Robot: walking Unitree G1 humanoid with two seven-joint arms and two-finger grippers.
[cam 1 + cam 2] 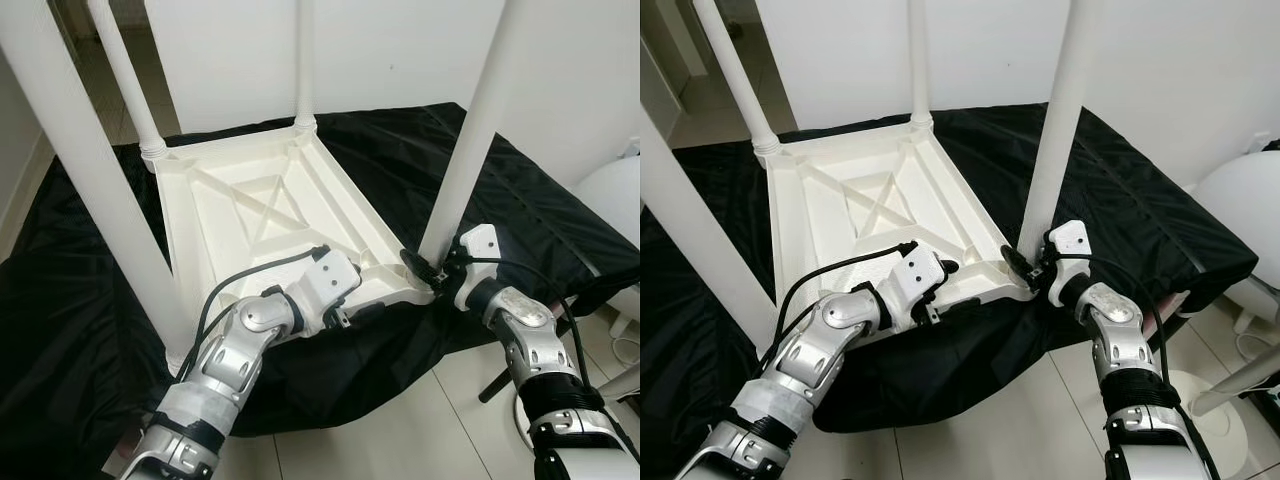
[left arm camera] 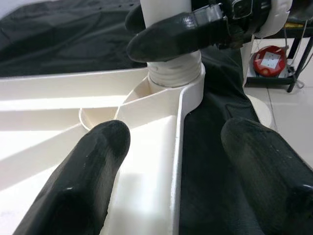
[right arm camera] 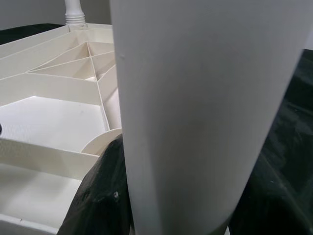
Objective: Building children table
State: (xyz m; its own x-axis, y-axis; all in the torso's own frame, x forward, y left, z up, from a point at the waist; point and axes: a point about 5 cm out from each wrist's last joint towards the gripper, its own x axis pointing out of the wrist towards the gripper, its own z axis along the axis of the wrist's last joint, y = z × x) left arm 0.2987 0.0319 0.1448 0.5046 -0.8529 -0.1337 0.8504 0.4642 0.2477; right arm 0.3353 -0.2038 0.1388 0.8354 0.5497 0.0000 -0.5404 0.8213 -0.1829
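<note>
Down near me, my left gripper (image 1: 372,308) sat with its fingers spread apart over the near rim of the upside-down white children table (image 1: 262,205), which lay on a black cloth (image 1: 520,215) with its legs sticking up. My right gripper (image 1: 420,265) was squeezed around the bottom of the near right leg (image 1: 478,130), right where it goes into the corner socket. I thought that if I twisted or pushed that leg crooked, it could jam or pop out, and the light table might slide on the slippery cloth.

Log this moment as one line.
right pincer: shut on near-right leg base | left pincer: open, straddling tabletop rim | stage: leg seating
</note>
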